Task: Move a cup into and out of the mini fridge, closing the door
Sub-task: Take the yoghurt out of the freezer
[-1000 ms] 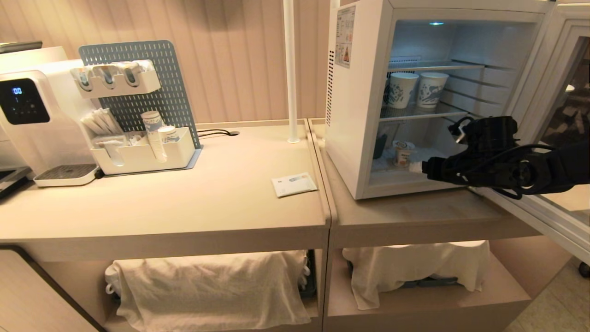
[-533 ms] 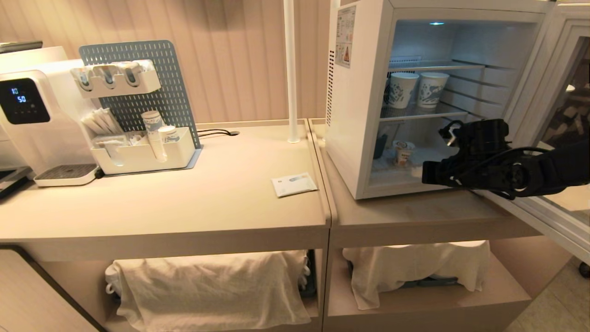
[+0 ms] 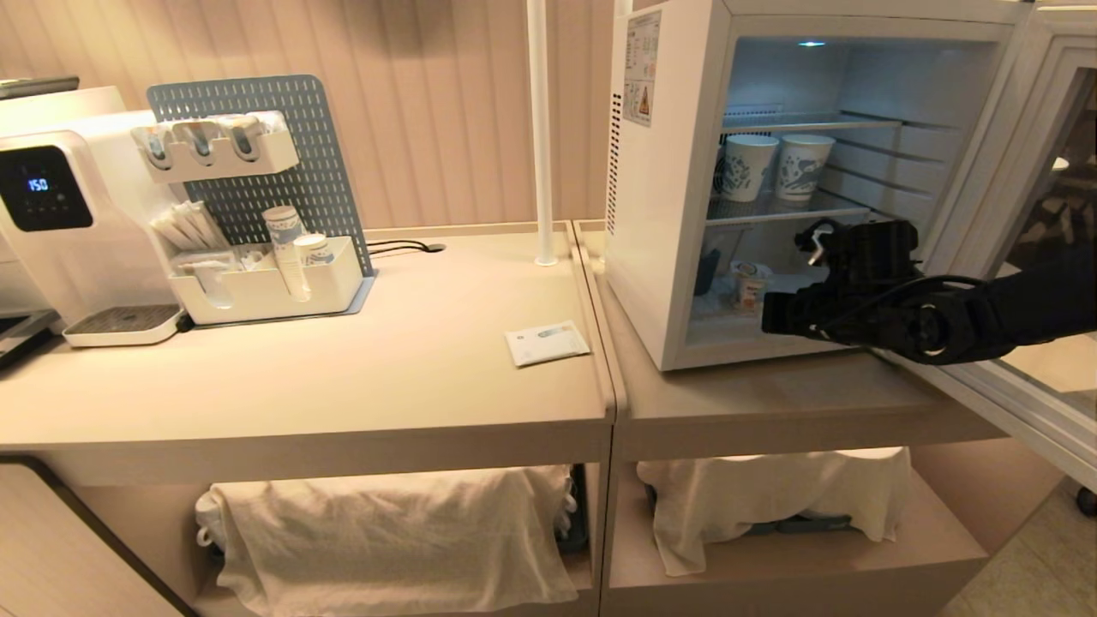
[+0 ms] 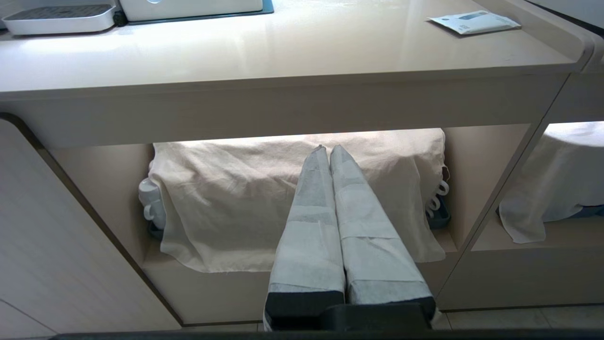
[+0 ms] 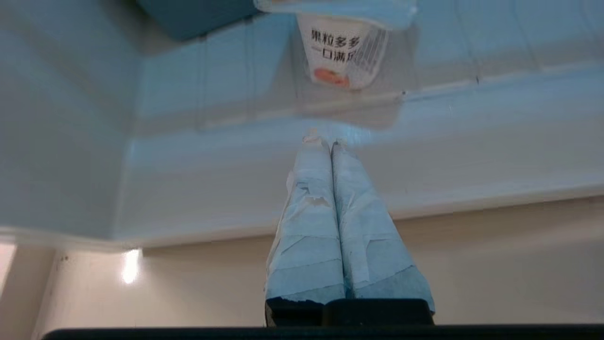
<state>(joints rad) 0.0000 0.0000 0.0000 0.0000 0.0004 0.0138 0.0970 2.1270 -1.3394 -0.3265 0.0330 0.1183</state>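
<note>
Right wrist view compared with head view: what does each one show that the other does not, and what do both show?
Only the right wrist view shows the printed characters on the cup's side.

Only the head view shows the two paper cups on the wire shelf, the open door, the water dispenser and the flat packet on the counter.

Both show the cup standing on the floor of the mini fridge and the right gripper just short of the cup.
</note>
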